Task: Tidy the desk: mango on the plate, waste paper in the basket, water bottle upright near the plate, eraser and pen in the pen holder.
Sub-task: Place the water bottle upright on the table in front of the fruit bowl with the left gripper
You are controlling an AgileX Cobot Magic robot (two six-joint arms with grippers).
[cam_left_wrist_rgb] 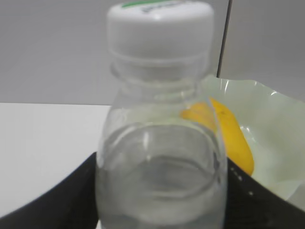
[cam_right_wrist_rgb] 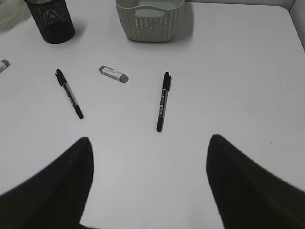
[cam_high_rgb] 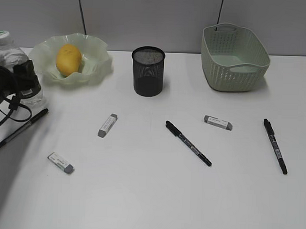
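The water bottle (cam_high_rgb: 9,51) stands upright at the desk's (cam_high_rgb: 150,195) far left, beside the plate (cam_high_rgb: 99,60). My left gripper (cam_high_rgb: 16,82) is shut on it; in the left wrist view the jaws (cam_left_wrist_rgb: 159,191) flank the clear bottle (cam_left_wrist_rgb: 159,143) with its white cap. The mango (cam_high_rgb: 68,59) lies on the plate and shows behind the bottle (cam_left_wrist_rgb: 233,138). The pen holder (cam_high_rgb: 148,71) and the basket (cam_high_rgb: 234,57) stand at the back. Three erasers (cam_high_rgb: 107,125) (cam_high_rgb: 61,162) (cam_high_rgb: 218,122) and three pens (cam_high_rgb: 188,143) (cam_high_rgb: 275,145) (cam_high_rgb: 19,130) lie on the desk. My right gripper (cam_right_wrist_rgb: 150,157) is open and empty above bare desk. No waste paper shows.
In the right wrist view a pen (cam_right_wrist_rgb: 162,101), another pen (cam_right_wrist_rgb: 69,93) and an eraser (cam_right_wrist_rgb: 113,74) lie ahead of the jaws, with the basket (cam_right_wrist_rgb: 150,19) and pen holder (cam_right_wrist_rgb: 50,21) beyond. A grey wall runs behind the desk.
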